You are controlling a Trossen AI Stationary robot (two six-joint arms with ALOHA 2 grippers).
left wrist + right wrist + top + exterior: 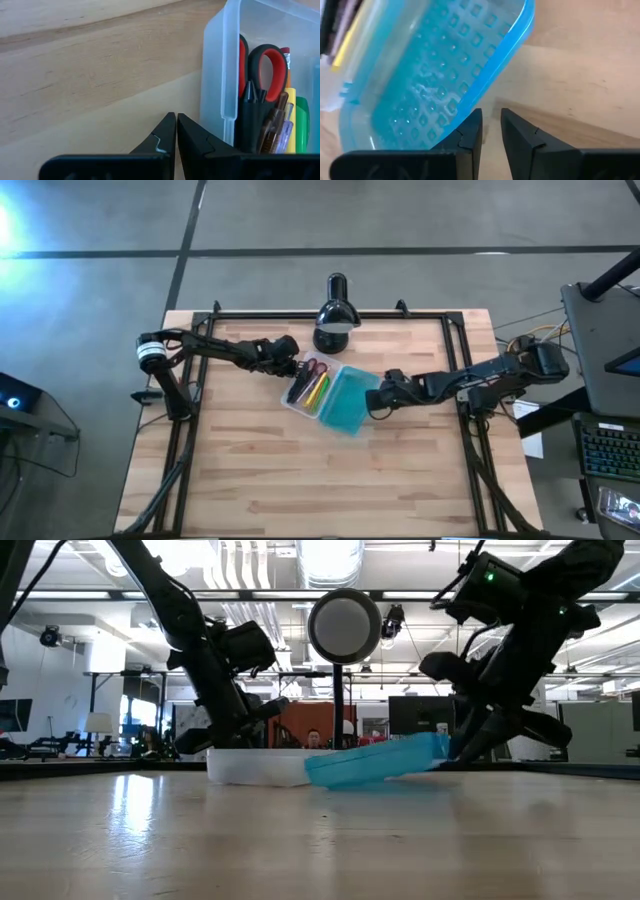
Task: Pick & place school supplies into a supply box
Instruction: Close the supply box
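Open beside the tray (297, 402), the turquoise lid (345, 402) leaves the pens (316, 391) in view.

One supply box (330, 402) with one turquoise lid (348, 404) holds one pair of red-handled scissors (264, 70) and several pens and pencils (314, 392), too bunched to count, near one black lamp (334, 320).

Bright overhead lights, tabletop (320, 840) glare, lid (435, 75) perhaps blurred
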